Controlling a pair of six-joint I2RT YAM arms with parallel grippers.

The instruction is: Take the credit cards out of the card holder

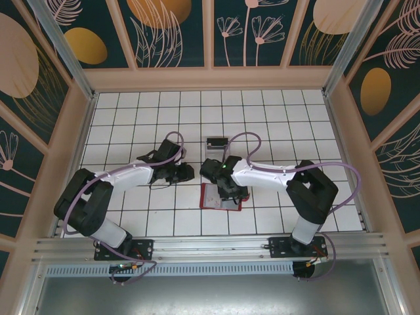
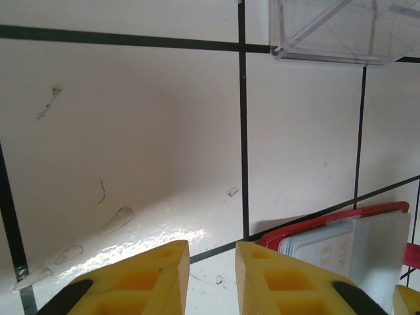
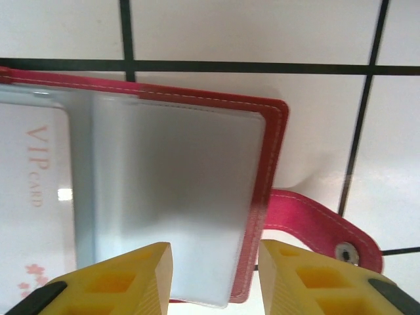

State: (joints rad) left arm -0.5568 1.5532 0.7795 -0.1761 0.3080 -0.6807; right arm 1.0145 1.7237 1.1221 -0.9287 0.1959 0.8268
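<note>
Credit cards [image 3: 33,197] are sitting sleeved in the open card holder [image 3: 274,157] under the right end effector [image 3: 215,279]; that and the left end effector [image 2: 212,275] are hanging open, empty. We're expecting stiff, slick cards: pinching an exposed edge.

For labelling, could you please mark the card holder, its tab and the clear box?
card holder [image 3: 271,151]: right wrist view, red stitched edge.
tab [image 3: 308,216]: right wrist view, red strap.
clear box [image 2: 328,29]: left wrist view, side wall.
</note>
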